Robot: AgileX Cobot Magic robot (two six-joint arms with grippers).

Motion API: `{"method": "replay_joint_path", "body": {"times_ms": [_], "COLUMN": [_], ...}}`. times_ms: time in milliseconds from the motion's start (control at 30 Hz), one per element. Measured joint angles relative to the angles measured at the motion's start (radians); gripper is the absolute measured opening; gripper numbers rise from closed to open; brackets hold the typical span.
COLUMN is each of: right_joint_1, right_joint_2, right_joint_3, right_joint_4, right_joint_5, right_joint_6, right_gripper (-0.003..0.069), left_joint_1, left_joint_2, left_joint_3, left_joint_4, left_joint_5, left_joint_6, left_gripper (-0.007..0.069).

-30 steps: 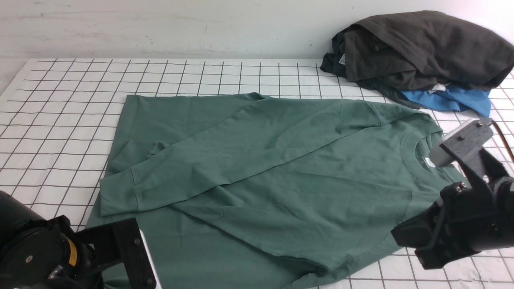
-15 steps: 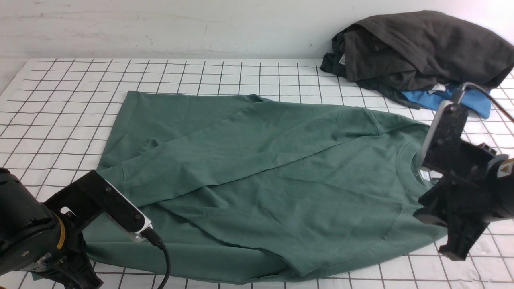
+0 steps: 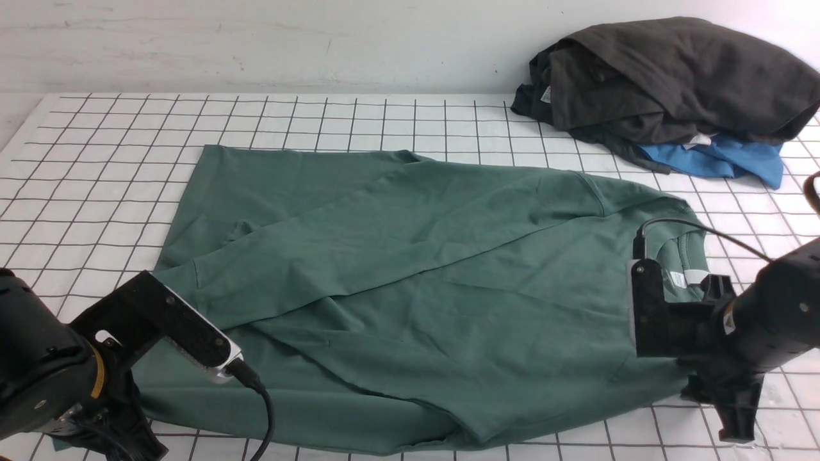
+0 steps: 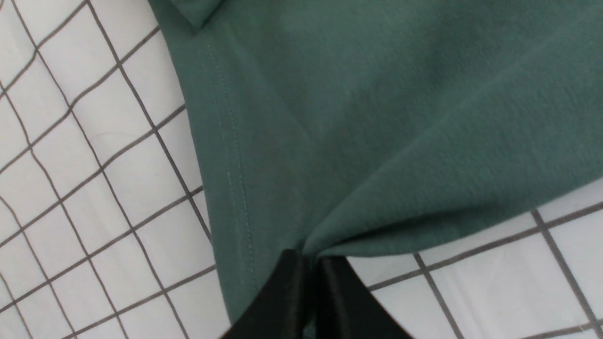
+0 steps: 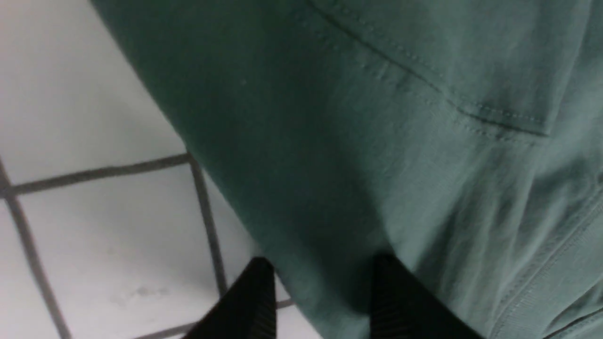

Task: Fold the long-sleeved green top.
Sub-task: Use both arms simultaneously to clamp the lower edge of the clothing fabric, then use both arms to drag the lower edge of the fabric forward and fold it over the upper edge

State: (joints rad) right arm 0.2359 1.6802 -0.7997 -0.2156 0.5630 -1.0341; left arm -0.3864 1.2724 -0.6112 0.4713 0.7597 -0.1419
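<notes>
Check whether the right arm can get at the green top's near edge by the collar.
Probably yes: the right gripper straddles that edge of the green long-sleeved top, jaws apart with fabric between them. Nothing lies on it there; the dark garments sit far back.

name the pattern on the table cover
The table cover is white with thin dark grid lines, clearest in the front view.

Nothing legible out here. There's a white neck label (image 3: pixel 676 280) inside the collar of the green long-sleeved top (image 3: pixel 410 269), just past the right fingers (image 5: pixel 256 301), but its print is far too small to read. A pale tag (image 3: pixel 546 95) on the dark grey garment (image 3: pixel 672 77), well beyond those fingers, same story. And a yellow sticker (image 3: pixel 727 308) on the right arm (image 3: pixel 781 301) above them: a blur, no words.
</notes>
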Motion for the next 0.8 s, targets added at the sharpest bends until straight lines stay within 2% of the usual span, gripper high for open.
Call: {"method": "replay_joint_path", "body": {"times_ms": [33,100,167,200,333,500,667,800], "right_joint_1": [0.000,0.000,0.000,0.000,0.000,-0.041,-0.090,-0.096], "right_joint_2": [0.002,-0.002,-0.015,-0.043,-0.140,-0.224,-0.111,0.078], "right_joint_3": [0.000,0.000,0.000,0.000,0.000,-0.038,-0.198,-0.393], "right_joint_4": [0.000,0.000,0.000,-0.003,-0.042,-0.141,-0.153,-0.161], "right_joint_5": [-0.003,-0.010,-0.011,-0.013,-0.016,-0.102,-0.199,-0.202], "right_joint_6": [0.007,0.044,0.075,0.129,0.257,0.497,0.645,0.674], "right_gripper": [0.0170,0.0062,0.0031,0.0008,0.0000,0.0000,0.0000,0.0000], "left_joint_1": [0.000,0.000,0.000,0.000,0.001,0.080,0.182,0.227], "left_joint_2": [0.000,-0.006,-0.014,-0.029,-0.076,-0.038,0.188,0.415], "left_joint_3": [-0.001,-0.012,-0.023,-0.040,-0.100,-0.337,-0.599,-0.835], "left_joint_4": [-0.006,-0.017,-0.020,-0.020,-0.019,-0.086,-0.082,-0.060], "left_joint_5": [0.005,0.025,0.039,0.059,0.094,0.083,-0.036,-0.083], "left_joint_6": [0.000,0.000,0.000,0.000,-0.020,-0.047,-0.034,-0.034], "left_gripper": [0.0013,0.0013,0.0013,0.0013,0.0013,0.0014,0.0014,0.0014]}}
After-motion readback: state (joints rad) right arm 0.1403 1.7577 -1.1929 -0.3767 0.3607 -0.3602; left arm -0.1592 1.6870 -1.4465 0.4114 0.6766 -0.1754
